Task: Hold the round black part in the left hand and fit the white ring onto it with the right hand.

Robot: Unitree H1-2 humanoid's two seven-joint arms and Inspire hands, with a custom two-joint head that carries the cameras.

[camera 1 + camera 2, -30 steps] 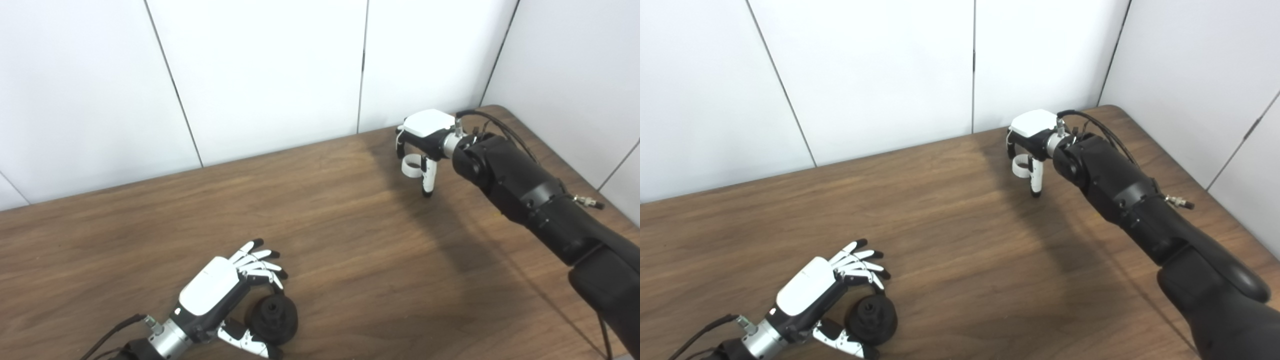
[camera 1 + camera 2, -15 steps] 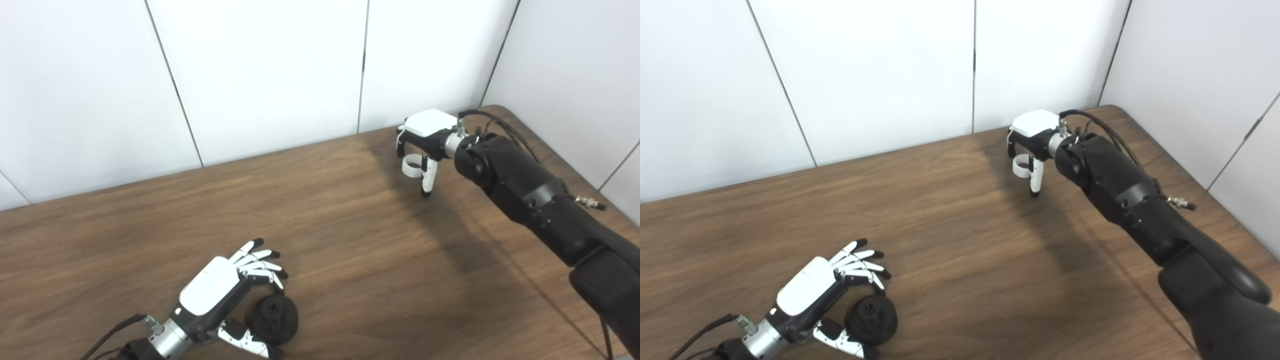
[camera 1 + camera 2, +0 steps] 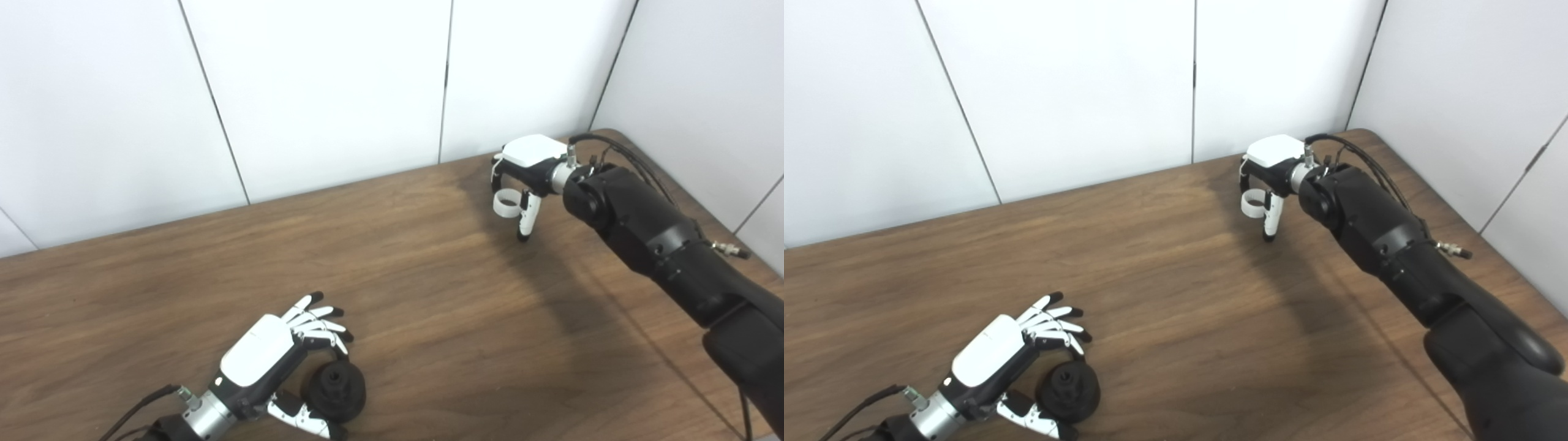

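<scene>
In the left eye view, our right hand (image 3: pixel 520 177) is open around the white ring (image 3: pixel 506 203) beneath its palm, still on the table (image 3: pixel 429 294); we judge the grip comes next.

In the right eye view, our left hand (image 3: pixel 995 361) lies spread around the round black part (image 3: pixel 1069 390), which rests between fingers and thumb, not yet gripped.
</scene>
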